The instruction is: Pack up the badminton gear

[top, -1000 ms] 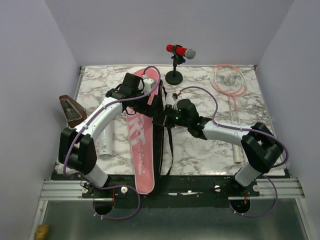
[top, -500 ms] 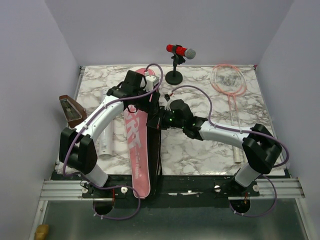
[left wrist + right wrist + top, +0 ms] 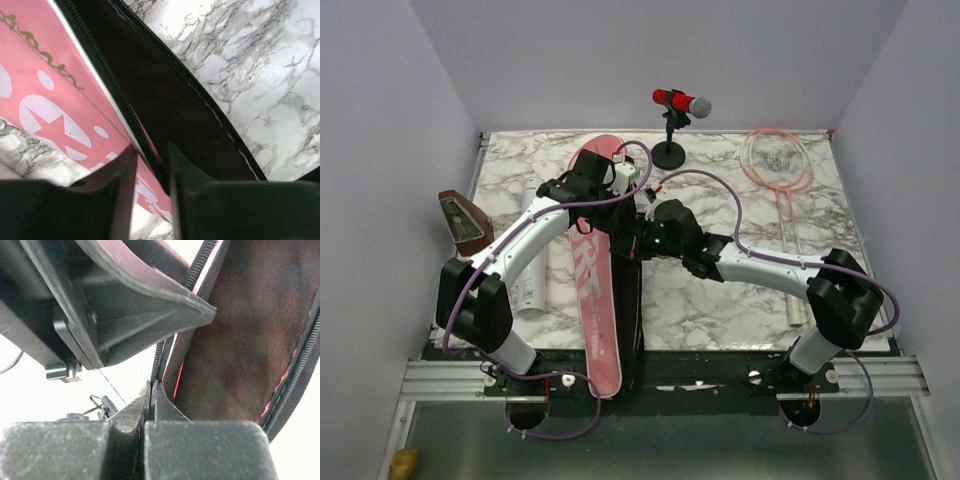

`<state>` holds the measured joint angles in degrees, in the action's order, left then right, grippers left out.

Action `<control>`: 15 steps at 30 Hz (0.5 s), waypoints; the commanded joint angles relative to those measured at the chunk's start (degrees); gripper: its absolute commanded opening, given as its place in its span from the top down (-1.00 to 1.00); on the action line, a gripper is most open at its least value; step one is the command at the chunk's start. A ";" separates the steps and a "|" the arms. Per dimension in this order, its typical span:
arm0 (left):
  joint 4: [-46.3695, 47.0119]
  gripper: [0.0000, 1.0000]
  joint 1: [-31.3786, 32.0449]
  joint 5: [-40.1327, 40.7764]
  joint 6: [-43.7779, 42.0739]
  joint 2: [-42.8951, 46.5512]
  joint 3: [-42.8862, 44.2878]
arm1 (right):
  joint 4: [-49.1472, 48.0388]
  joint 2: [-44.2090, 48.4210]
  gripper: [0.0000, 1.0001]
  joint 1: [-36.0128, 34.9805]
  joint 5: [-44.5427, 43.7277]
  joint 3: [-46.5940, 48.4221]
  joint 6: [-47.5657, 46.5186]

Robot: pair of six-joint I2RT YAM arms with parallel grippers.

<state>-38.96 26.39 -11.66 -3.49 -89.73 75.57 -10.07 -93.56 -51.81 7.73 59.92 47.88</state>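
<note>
The long pink bag (image 3: pixel 595 290) lies lengthwise on the table's left half, with its zipper undone along the right side. My right gripper (image 3: pixel 638 240) is shut on the zipper edge (image 3: pixel 161 357), beside the dark lining (image 3: pixel 235 340). My left gripper (image 3: pixel 636 188) hovers just behind it. In the left wrist view its fingers (image 3: pixel 152 162) stand a little apart astride the pink flap's (image 3: pixel 45 100) zipper edge. Two pink rackets (image 3: pixel 777 160) lie at the back right. A white tube (image 3: pixel 532 255) lies left of the bag.
A red microphone on a black stand (image 3: pixel 678 102) stands at the back centre. A brown wedge-shaped box (image 3: pixel 460 222) sits on the left rim. The left arm's purple cable loops over the bag's far end. Tall walls border the marble top.
My left gripper has stayed almost in place over the bag's zipper edge, and its jaws have narrowed. The right gripper has shifted left with the edge, so the bag looks narrower.
</note>
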 commanded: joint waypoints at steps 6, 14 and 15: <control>-2.96 1.00 0.33 0.06 -1.08 4.13 3.26 | 0.83 4.78 0.89 -0.75 -2.09 -0.59 -1.03; -4.28 1.00 0.41 -0.91 0.06 7.64 4.59 | 14.62 15.15 0.06 -0.66 -17.98 0.63 -4.28; -4.37 1.00 0.41 -0.82 0.06 7.99 4.41 | 16.72 15.86 0.01 -0.66 -20.36 0.90 -4.46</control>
<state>-42.04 26.81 -12.05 -3.42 -85.19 78.17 -2.94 -82.15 -52.18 -0.80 59.57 45.82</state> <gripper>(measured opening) 0.015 0.453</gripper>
